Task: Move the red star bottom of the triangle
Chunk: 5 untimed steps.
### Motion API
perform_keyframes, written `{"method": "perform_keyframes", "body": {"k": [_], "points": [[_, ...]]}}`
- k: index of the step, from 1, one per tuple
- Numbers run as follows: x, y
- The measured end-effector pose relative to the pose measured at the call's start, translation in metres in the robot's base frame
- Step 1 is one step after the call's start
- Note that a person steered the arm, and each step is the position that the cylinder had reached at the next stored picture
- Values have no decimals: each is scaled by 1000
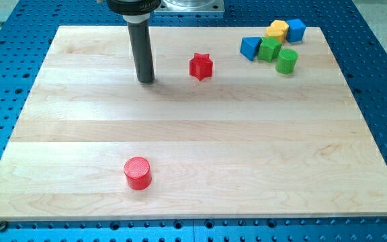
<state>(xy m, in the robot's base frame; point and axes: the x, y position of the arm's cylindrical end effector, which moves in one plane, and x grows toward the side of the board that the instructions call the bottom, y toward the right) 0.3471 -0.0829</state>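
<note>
Red star (201, 66) sits near the tabletop's (193, 154) top middle.
We see my tip (146, 81) apart to its left, touching nothing; the blue triangle (250, 47) lies well right.

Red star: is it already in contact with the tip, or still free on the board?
Free. The red star sits alone on the board, with bare wood between it and my tip at its left.
</note>
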Motion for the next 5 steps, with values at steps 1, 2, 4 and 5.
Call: {"method": "perform_keyframes", "body": {"k": [1, 2, 4, 5], "points": [[-11, 58], [-16, 133], [27, 129], [111, 143]]}}
